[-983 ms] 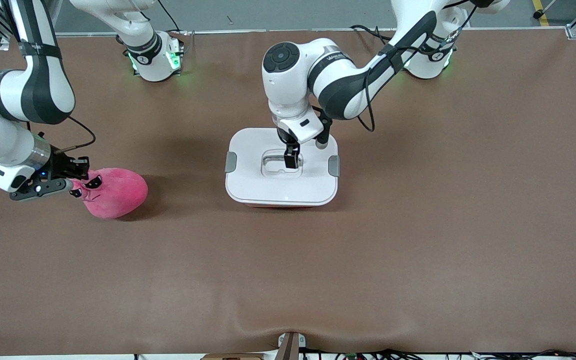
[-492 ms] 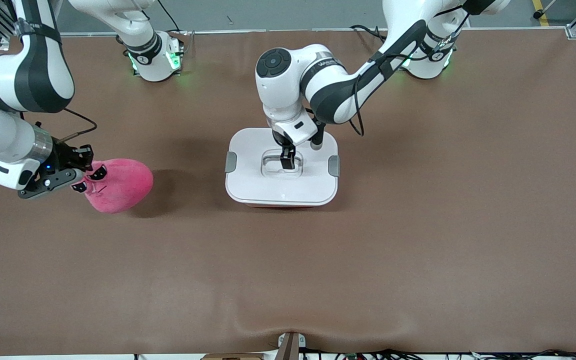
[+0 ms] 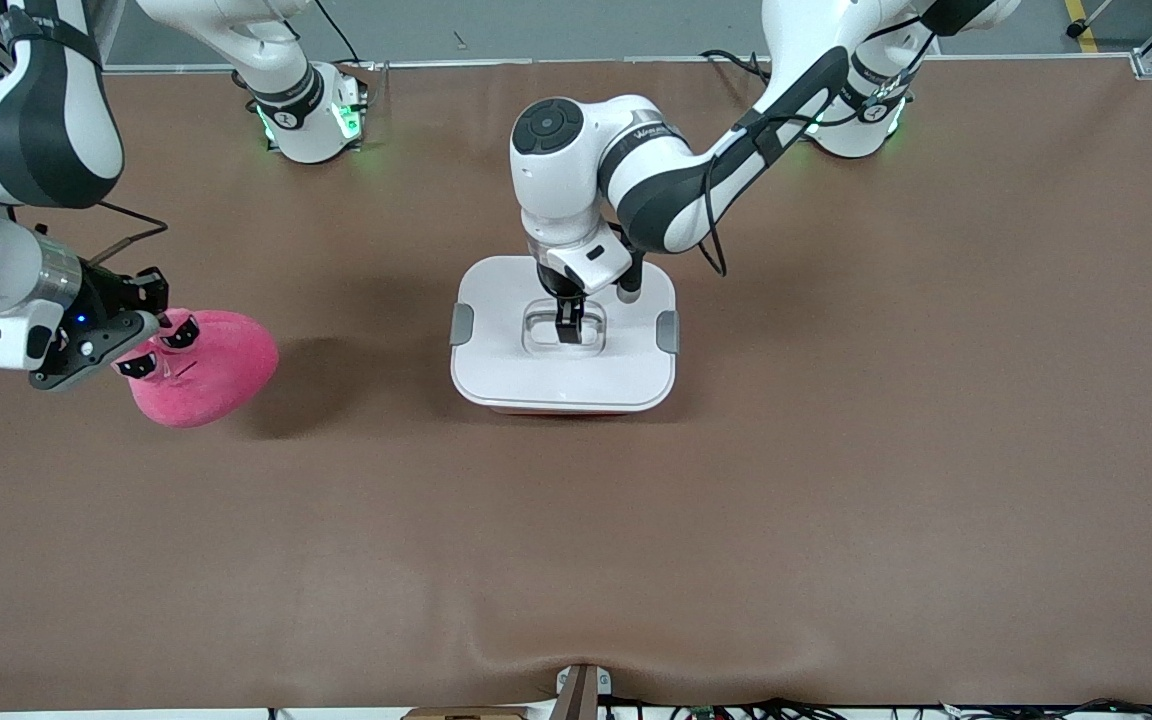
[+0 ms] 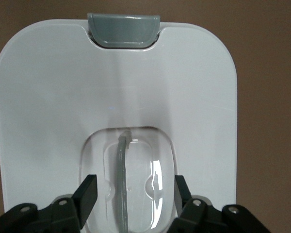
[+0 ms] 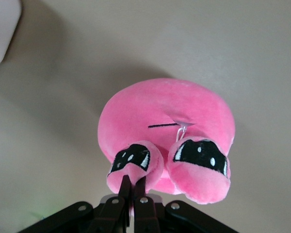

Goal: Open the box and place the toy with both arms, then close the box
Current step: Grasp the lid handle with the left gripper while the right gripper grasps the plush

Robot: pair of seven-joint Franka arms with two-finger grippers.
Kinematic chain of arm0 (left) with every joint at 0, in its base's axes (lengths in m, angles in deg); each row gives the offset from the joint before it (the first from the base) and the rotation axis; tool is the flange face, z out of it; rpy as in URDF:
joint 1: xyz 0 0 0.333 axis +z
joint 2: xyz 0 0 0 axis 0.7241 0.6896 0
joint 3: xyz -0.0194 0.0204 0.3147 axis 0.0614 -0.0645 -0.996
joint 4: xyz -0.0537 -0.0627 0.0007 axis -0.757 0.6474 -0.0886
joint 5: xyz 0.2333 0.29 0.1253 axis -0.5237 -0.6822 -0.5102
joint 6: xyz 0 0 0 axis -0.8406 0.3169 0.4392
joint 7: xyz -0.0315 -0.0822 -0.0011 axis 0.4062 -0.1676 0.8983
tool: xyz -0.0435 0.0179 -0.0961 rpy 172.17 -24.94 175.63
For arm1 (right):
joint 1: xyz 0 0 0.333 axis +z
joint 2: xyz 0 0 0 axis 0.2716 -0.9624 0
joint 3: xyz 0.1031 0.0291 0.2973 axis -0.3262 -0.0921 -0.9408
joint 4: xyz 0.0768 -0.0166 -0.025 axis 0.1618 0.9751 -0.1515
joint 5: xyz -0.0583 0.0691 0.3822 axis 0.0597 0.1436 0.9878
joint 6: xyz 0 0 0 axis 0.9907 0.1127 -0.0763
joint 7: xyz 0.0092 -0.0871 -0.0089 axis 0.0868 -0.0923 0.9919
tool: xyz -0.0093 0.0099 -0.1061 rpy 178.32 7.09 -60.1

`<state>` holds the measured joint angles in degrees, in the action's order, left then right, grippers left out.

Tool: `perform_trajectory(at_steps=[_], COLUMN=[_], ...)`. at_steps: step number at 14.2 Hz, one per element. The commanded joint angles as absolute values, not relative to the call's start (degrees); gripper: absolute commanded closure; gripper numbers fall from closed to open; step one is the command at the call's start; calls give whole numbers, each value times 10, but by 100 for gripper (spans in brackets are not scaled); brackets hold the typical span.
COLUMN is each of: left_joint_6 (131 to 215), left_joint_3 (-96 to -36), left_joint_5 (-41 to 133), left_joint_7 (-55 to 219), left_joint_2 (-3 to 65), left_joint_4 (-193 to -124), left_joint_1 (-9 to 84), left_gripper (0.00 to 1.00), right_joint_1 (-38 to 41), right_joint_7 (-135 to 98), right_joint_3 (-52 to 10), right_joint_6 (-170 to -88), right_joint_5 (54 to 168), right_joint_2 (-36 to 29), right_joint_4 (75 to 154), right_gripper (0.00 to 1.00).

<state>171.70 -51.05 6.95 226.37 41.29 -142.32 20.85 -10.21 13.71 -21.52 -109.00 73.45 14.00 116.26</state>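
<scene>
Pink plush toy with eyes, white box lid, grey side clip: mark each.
Hot-pink plush toy [image 3: 204, 368], front view, on its rounded body.
White plastic box lid [image 3: 561, 372], front view, flat top nearer the camera.
Grey side clip [image 4: 123, 30], left wrist view, on the clip's face.

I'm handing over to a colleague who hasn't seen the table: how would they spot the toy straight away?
Start from the white-lidded box at the table's middle and look toward the right arm's end. There the right gripper holds the toy by one eye: a hot-pink plush blob with two bulging, half-lidded black eyes, the only soft pink thing here.
</scene>
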Motion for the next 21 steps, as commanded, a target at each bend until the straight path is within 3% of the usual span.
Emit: perform_trajectory(at_steps=[1,3,5,8,9,11,21], left_joint_6=[1719,1720,1723,1723,1723,1723,1669], left_joint_3=[-514,-514,-513,-513,-513,-513,-508], left_joint_5=[55,55,58,62,62,62,112], left_joint_7=[2279,2281,2285,2293,2294,2293,2254], left_joint_2=[430,433,433,433,433,431,361], left_joint_4=[-1403,-1403,-1404,-1405,-1405,-1404,-1404], left_joint_1=[199,193,193,193,193,194,206], left_gripper=[32,37,50,62,70,100,100], right_joint_1=[-89,-79,-61,-35,-25,-11,16], right_joint_7=[199,206,218,226,230,252,402], right_joint_3=[-213,-214,-214,-214,-214,-214,-214], right_joint_6=[-1064,-1062,-1050,-1039,-1039,-1040,-1044], right_joint_5=[733,734,734,734,734,732,726], right_joint_2=[139,140,140,140,141,141,145], right_joint_4=[1139,1139,1136,1133,1133,1131,1128], right_gripper=[100,100,100,100,100,100,100])
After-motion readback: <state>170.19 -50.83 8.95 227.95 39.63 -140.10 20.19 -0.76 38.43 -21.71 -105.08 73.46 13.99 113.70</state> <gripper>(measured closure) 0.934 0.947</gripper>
